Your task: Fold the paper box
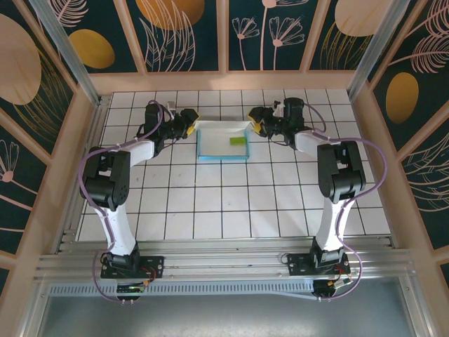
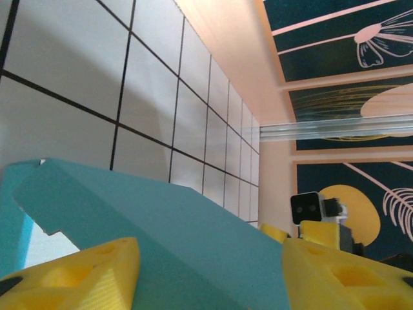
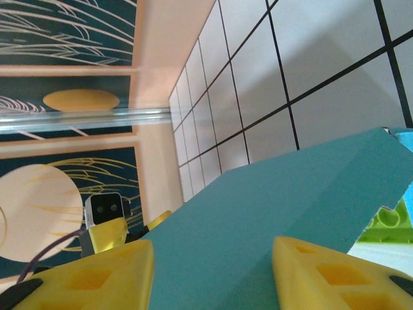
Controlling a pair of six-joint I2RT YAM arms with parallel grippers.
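Teal paper box [image 1: 215, 144] — left gripper [image 1: 191, 123], right gripper [image 1: 257, 127] parted astride flaps; slip [image 1: 238, 141] inside.

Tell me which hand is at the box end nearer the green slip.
The right hand, at the paper box's right end. The yellow-green slip lies inside toward that end, farther from the left hand.

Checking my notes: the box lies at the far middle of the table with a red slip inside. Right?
Not quite. The slip in the box is yellow-green, not red, as the top view shows. The box does lie at the far middle of the table.
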